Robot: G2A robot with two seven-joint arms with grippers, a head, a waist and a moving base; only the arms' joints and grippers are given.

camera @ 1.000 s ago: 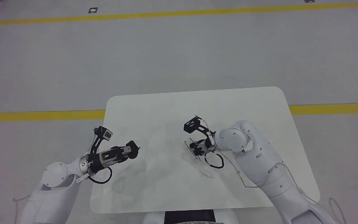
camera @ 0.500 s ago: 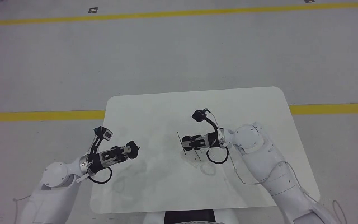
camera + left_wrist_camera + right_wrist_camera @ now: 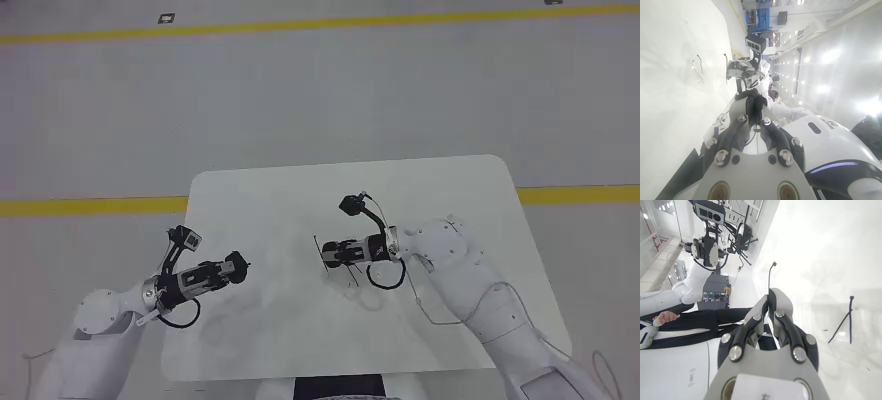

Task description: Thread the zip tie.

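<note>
The zip tie (image 3: 769, 279) is pinched upright between the pressed-together fingers of the right gripper (image 3: 769, 296), held above the middle of the table (image 3: 450, 190) with its head end poking out. From here it looks unthreaded: the strap is straight, with no loop. The left gripper (image 3: 754, 102) hangs well apart, fingers together on nothing I can see. Two spare ties (image 3: 850, 317) lie crossed on what looks like a clear tray (image 3: 825, 313).

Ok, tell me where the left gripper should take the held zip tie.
Probably by the bare strap just under the head, coming side-on from where the left gripper is. That stretch of zip tie sticks out straight past the right gripper.
</note>
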